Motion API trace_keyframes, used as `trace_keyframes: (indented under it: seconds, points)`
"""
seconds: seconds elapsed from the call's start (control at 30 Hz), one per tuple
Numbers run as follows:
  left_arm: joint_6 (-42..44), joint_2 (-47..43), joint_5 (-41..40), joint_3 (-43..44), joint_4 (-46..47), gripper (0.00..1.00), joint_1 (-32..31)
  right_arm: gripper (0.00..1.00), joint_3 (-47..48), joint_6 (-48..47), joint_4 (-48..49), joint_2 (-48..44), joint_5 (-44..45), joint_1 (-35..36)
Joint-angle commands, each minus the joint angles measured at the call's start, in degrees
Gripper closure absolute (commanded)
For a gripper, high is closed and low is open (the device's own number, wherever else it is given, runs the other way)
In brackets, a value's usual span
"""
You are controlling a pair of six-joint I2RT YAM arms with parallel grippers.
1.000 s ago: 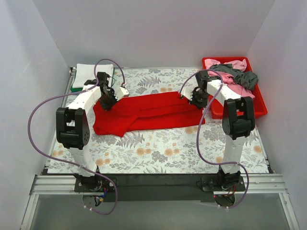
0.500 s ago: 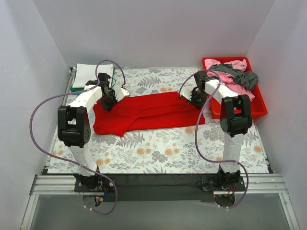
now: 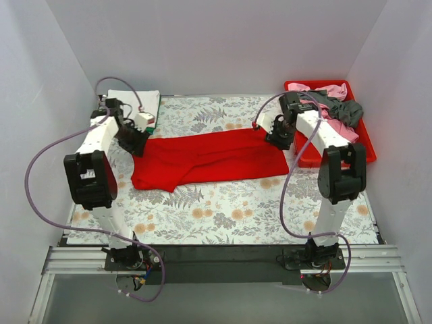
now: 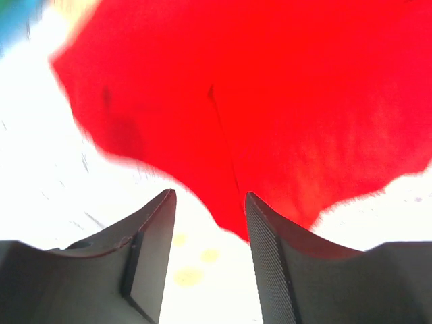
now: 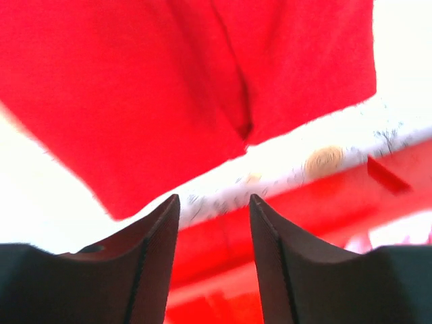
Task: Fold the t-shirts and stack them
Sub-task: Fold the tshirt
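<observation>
The large red t-shirt (image 3: 209, 158) lies folded into a long band across the middle of the table. My left gripper (image 3: 137, 140) hovers just off the shirt's left end, open, with only the table between its fingers (image 4: 152, 236); the red t-shirt (image 4: 270, 101) lies just ahead. My right gripper (image 3: 277, 137) is at the shirt's right end, also open and empty (image 5: 214, 202), the red t-shirt (image 5: 135, 88) in front of it. A folded white t-shirt (image 3: 131, 101) rests on a green one at the back left. Pink (image 3: 331, 91) and dark grey (image 3: 337, 106) t-shirts lie crumpled in the tray.
A rigid red plastic tray (image 3: 337, 154) stands at the right edge of the table, close beside my right gripper; its rim (image 5: 270, 270) fills the lower right wrist view. White walls close in the table on three sides. The flowered cloth (image 3: 229, 209) covers the tabletop.
Both grippers have opened and let go of the red t-shirt. The left arm swung back and to the left; the right gripper shifted slightly toward the tray.
</observation>
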Motion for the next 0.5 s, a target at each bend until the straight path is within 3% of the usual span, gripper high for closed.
trace_keyframes:
  seconds: [0.0, 0.17, 0.47]
  points:
    - [-7.25, -5.32, 11.32, -1.72, -8.65, 0.55, 8.15, 0.50, -4.12, 2.69, -4.50, -9.30, -5.20, 0.32]
    - [-10.08, -10.77, 15.91, -12.19, -6.73, 0.54, 11.43, 0.55, -15.27, 3.74, -4.42, -13.28, -6.96, 0.41]
    - [-11.57, -13.68, 17.32, -24.32, 0.74, 0.54, 11.52, 0.54, -20.66, 4.80, 0.76, -12.58, -7.50, 0.76]
